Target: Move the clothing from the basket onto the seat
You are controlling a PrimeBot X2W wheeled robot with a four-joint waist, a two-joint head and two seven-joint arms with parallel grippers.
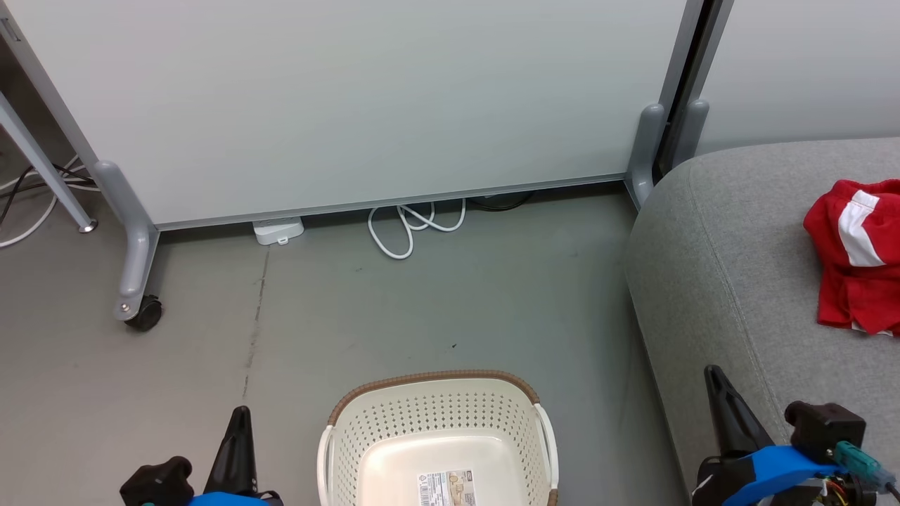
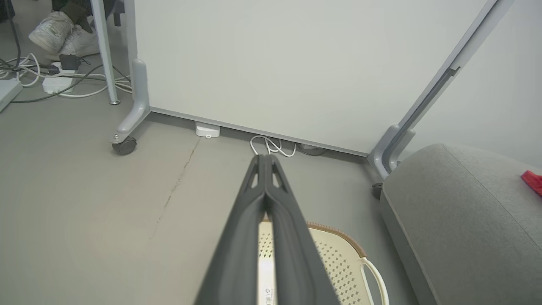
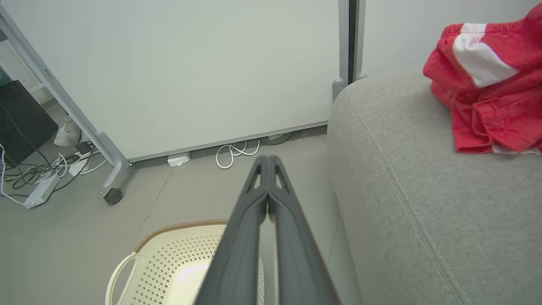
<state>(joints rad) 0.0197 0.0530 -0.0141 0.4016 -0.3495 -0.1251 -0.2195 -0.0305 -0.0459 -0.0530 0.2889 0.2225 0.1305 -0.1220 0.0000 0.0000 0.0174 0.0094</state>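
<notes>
**Operator:** What is the head camera showing me?

**Describer:** You are looking down at a grey floor [image 1: 436,302]. The cream basket [image 1: 429,380], edged with a brown woven-look rim, is sitting at the bottom centre. Its bare bottom is showing a paper label [image 1: 446,488]. The grey seat [image 1: 724,281] is taking up the right side, near the basket, with a strip of floor lying between them.

**Operator:** Where is the clothing?

**Describer:** The clothing [image 1: 854,267] is lying on the seat as a crumpled red heap with a white stripe. It is running off the right edge of your view, well apart from the basket. I cannot tell whether the heap is one garment or two.

**Operator:** And my grippers?

**Describer:** Your left gripper [image 1: 241,412] is pointing up at the lower left, beside the basket's left side. Your right gripper [image 1: 711,370] is rising at the lower right, in front of the seat's near edge. In each wrist view you are seeing the two dark fingers meeting at their tips. Both grippers are closed and neither is holding anything.

**Operator:** What is standing behind all that?

**Describer:** A white partition panel [image 1: 351,105] on grey wheeled feet is standing across the back, and a looped white cable [image 1: 415,226] is lying at its base. In your left wrist view, a pair of white shoes [image 2: 63,31] is showing at the upper left, beyond the panel.
</notes>
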